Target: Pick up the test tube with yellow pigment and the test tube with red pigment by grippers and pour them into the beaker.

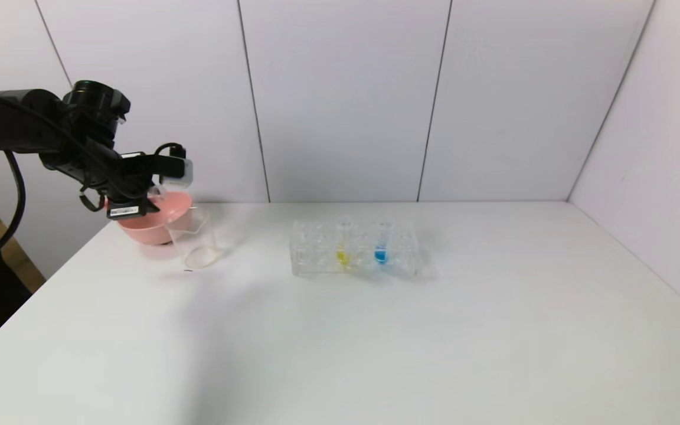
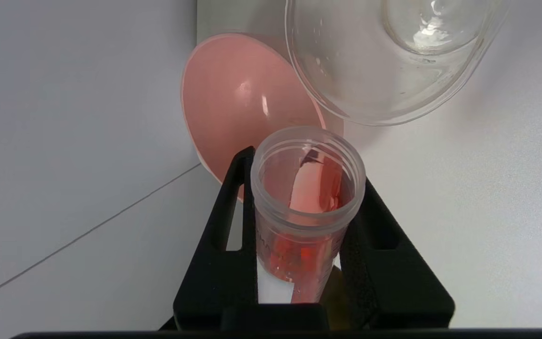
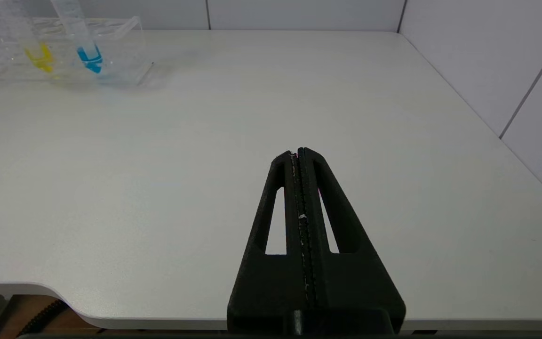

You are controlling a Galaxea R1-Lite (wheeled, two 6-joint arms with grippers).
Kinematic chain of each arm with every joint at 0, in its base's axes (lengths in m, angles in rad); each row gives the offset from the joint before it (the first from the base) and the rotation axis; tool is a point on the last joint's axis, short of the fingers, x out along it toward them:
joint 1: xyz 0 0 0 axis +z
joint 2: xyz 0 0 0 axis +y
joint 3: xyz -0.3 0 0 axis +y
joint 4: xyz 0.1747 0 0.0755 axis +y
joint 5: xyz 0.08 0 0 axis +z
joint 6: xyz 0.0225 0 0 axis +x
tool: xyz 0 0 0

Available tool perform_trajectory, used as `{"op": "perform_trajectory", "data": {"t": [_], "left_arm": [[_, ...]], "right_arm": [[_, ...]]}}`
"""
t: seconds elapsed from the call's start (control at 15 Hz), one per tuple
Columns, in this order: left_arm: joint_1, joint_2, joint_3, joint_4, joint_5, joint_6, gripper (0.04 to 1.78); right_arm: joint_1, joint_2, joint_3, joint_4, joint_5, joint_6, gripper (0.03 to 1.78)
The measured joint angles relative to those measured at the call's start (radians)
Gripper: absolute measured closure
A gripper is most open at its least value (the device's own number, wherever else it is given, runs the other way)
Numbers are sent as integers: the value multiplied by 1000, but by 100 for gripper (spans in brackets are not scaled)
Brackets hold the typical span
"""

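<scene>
At the far left, the left claw (image 2: 306, 188) is clenched on the red tube (image 2: 306, 207), held over the pink bowl (image 1: 160, 221) just beside the beaker (image 1: 195, 242). The yellow tube (image 1: 343, 245) stands in the rack (image 1: 316, 254) mid-bench. The right claw (image 3: 299, 153) is clenched on nothing at the near right.

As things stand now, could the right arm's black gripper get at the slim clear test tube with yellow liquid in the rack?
Probably yes. The right gripper is shut and holds nothing, low over the near table edge; bare table lies between it and the yellow tube in the clear rack. The blue tube stands close beside it.
</scene>
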Motion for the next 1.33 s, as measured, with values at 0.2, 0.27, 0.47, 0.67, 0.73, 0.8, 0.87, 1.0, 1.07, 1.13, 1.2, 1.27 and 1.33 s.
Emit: {"op": "perform_trajectory", "data": {"t": [0.2,0.27,0.47,0.67,0.73,0.8,0.87,1.0,1.07,1.13,1.2,1.27,1.33], "left_arm": [[-4,0,-3,5,13,6,132],[-6,0,-6,12,16,11,132],[-13,2,-19,27,46,13,132],[-21,6,-24,27,62,13,132],[-21,7,-25,27,63,13,132],[-23,9,-25,27,70,13,132],[-26,9,-25,27,81,13,132],[-33,12,-26,27,107,13,132],[-36,14,-27,27,109,13,132],[-39,16,-29,28,110,14,132],[-40,18,-29,27,115,16,132],[-41,20,-31,27,125,24,132],[-42,22,-33,28,137,29,132]], "right_arm": [[0,0,0,0,0,0,170],[0,0,0,0,0,0,170],[0,0,0,0,0,0,170],[0,0,0,0,0,0,170],[0,0,0,0,0,0,170],[0,0,0,0,0,0,170],[0,0,0,0,0,0,170],[0,0,0,0,0,0,170],[0,0,0,0,0,0,170],[0,0,0,0,0,0,170],[0,0,0,0,0,0,170],[0,0,0,0,0,0,170],[0,0,0,0,0,0,170]]}}
